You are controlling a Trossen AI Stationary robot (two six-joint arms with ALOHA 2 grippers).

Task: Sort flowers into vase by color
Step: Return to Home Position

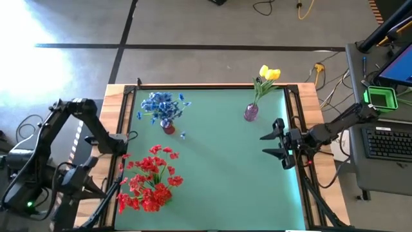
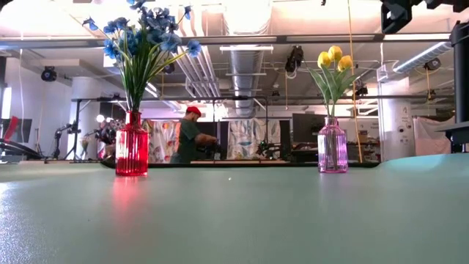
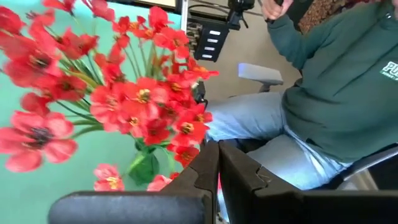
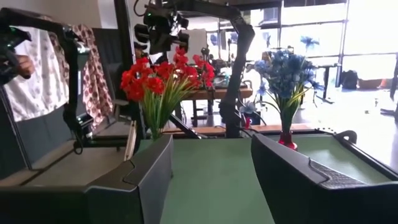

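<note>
Red flowers (image 1: 149, 177) lower left, blue flowers (image 1: 162, 106) upper left, yellow tulips (image 1: 269, 73) upper right. Left tool (image 3: 217, 155) closed, empty, beside red blooms; retreat could snag, topple green vase (image 3: 144, 167). Right tool (image 1: 265, 145) half open, empty.

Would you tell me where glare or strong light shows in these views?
High view: a bright patch washes out the floor. Low view: the red vase casts a red glow on the table. Right wrist view: bright windows behind the blue flowers.
</note>
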